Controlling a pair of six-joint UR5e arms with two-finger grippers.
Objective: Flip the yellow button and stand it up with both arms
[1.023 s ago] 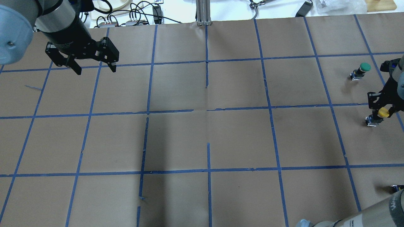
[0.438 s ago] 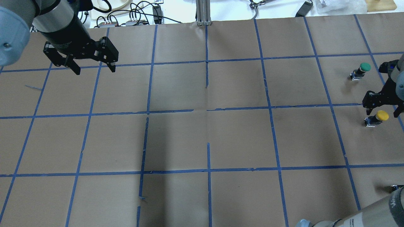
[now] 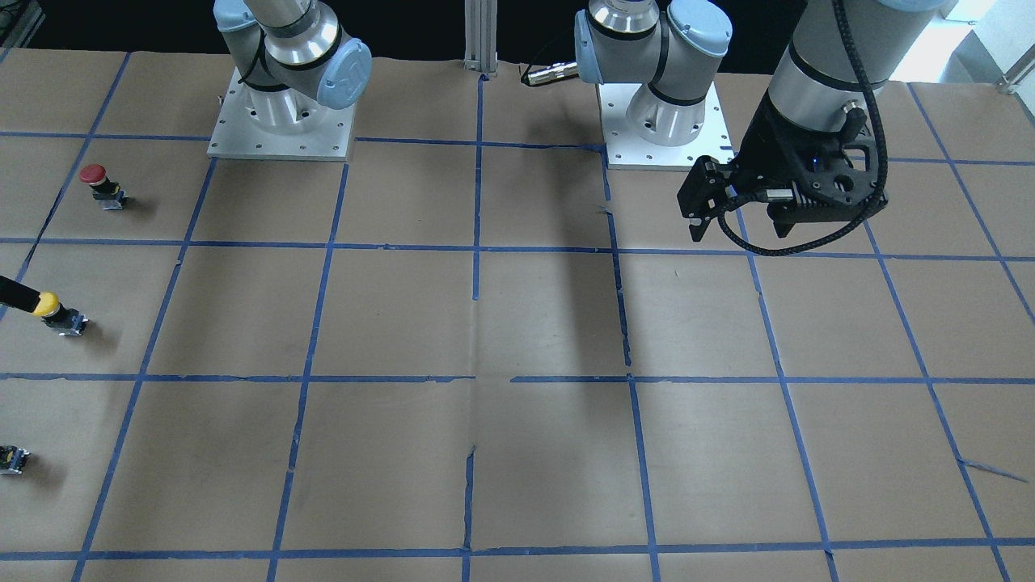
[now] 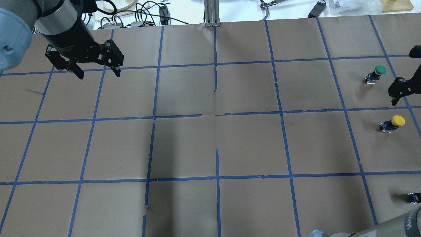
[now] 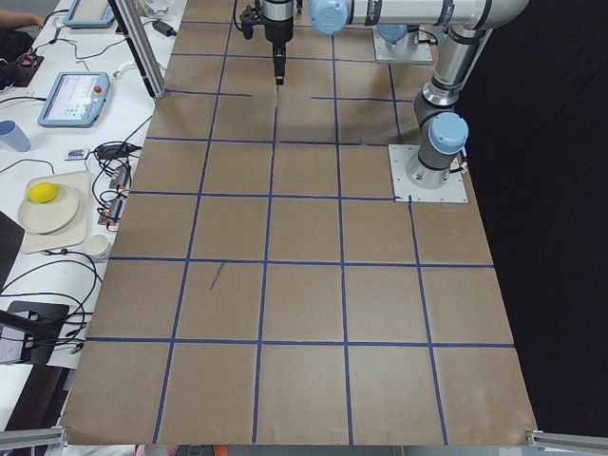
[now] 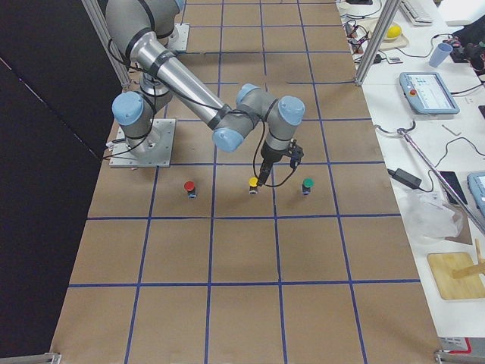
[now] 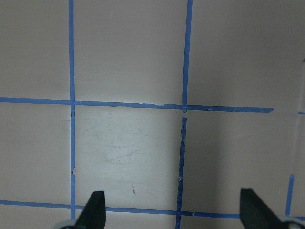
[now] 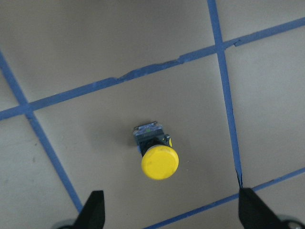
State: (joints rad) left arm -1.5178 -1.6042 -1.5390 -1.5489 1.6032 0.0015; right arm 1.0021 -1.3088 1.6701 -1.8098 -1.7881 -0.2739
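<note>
The yellow button (image 4: pixel 393 123) stands on the brown paper at the far right, cap up on its black-and-grey body. It also shows in the right wrist view (image 8: pixel 157 156), the front view (image 3: pixel 55 312) and the right side view (image 6: pixel 253 183). My right gripper (image 8: pixel 171 214) is open and empty above the button, clear of it. One of its fingers (image 4: pixel 393 98) shows at the overhead view's right edge. My left gripper (image 4: pixel 98 72) is open and empty above the far left of the table, and shows in the left wrist view (image 7: pixel 174 214) over bare paper.
A green-capped button (image 4: pixel 377 73) stands one square beyond the yellow one. A red-capped button (image 3: pixel 102 185) stands nearer the robot's base. Its body shows at the overhead view's right edge. An aluminium post (image 4: pixel 212 13) stands at the far edge.
My right gripper was around the yellow button's cap, then let go and moved up and away from it. The button stays standing. My left gripper shifted only slightly.
</note>
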